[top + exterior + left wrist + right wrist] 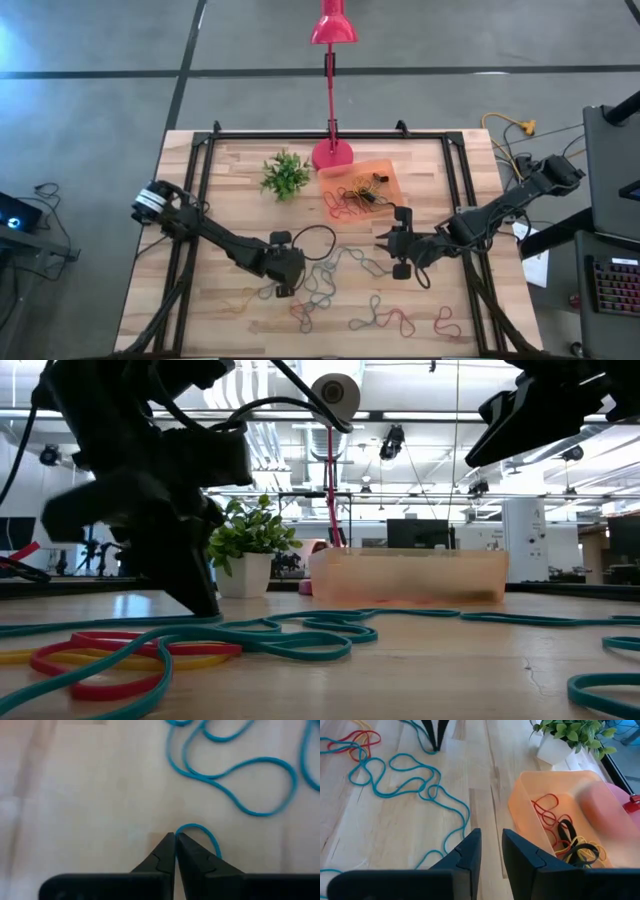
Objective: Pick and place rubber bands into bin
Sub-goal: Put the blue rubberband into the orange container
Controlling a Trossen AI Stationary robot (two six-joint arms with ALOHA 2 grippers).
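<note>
Right up against your low camera there's a tangle of bands (130,655), red, yellow and teal, loose on the table (230,170). Your left gripper (175,840) is down among them, fingers pinched together on a teal band (200,832), I think. Right gripper (490,847) hangs just beside the bin (527,820), fingers slightly apart, nothing in them. Bin already has bands in it. Plant (285,174) and pink lamp (332,150) stand beside it. No readable writing.
</note>
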